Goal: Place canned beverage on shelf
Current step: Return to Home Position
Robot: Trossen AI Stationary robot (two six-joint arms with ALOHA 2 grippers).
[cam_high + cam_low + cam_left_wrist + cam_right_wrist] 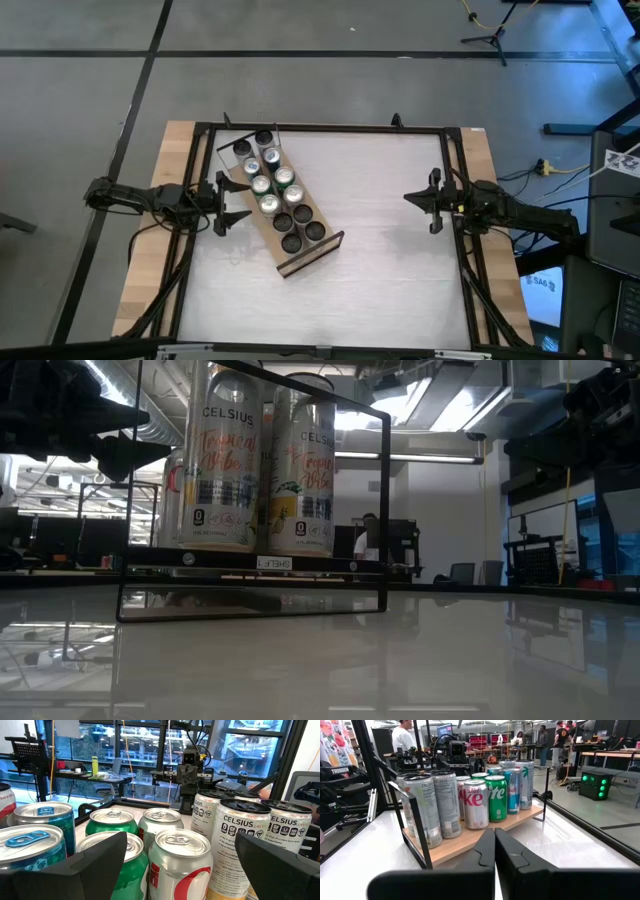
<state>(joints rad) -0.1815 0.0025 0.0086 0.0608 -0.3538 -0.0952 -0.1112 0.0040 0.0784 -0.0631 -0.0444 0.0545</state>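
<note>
L gripper (240,203), fingers spread wide & empty, just beside shelf (300,258), cans (272,190) right ahead of its tips: a sloppy pull-back could clip the rack & topple them; R gripper (412,198) pinched closed, well apart.

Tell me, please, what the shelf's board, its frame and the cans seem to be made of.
Board: pale wood with a matte finish, judging by its tan, dull face. Frame: thin dark bars, probably painted metal. Cans: likely aluminium, with shiny silver tops, pull tabs and glossy printed sides.
</note>
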